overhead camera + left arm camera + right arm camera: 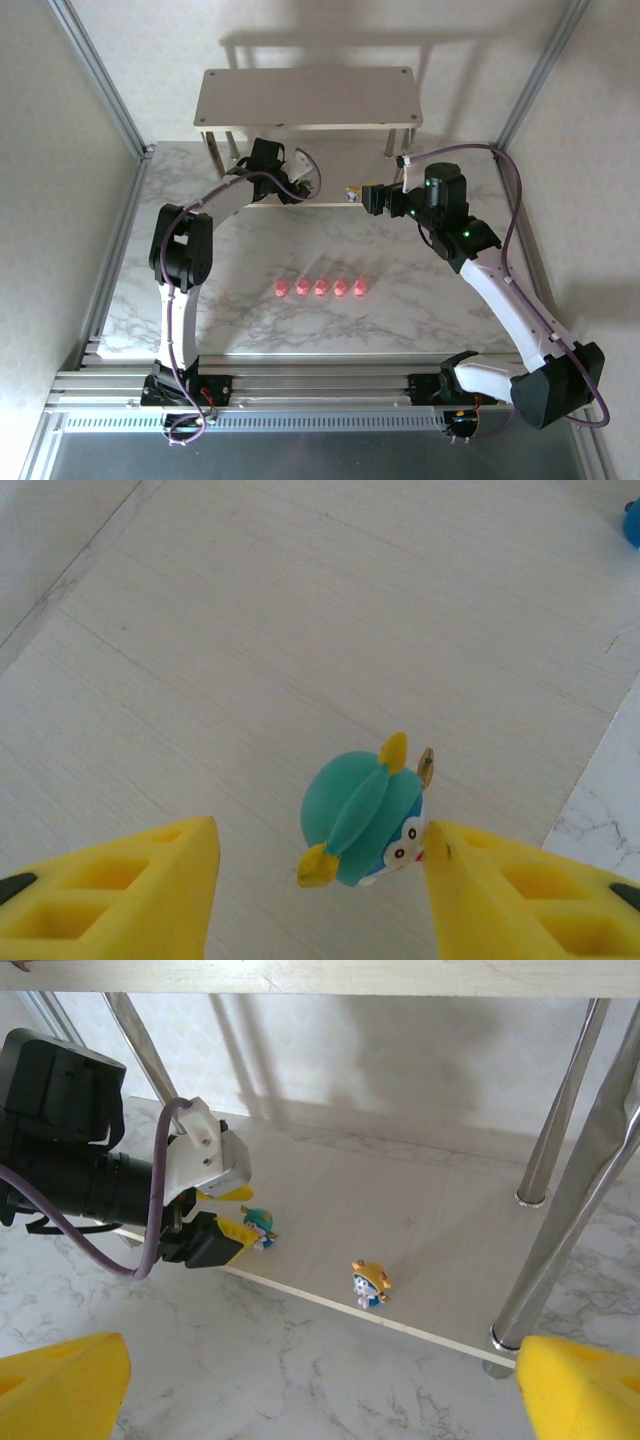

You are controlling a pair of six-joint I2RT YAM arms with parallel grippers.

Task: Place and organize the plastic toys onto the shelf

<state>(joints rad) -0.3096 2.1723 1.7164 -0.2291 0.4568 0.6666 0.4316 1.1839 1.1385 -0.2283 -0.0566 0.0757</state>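
The shelf [305,97] stands at the back of the marble table. My left gripper [305,180] reaches onto its lower board [250,630]. A teal-topped toy [365,815] stands upright on that board between the yellow fingers. The right finger [470,865] touches its face and the left finger [170,870] stands clear, so the left gripper [318,830] is open. An orange-topped toy [370,1282] stands further along the board's front edge. Several pink toys [321,287] lie in a row mid-table. My right gripper [320,1390] hovers open and empty in front of the shelf.
Silver shelf legs [545,1150] rise at the right of the lower board, one at its front corner [560,1250]. The top board hangs low over the lower one. A blue bit [632,525] shows at the edge of the left wrist view.
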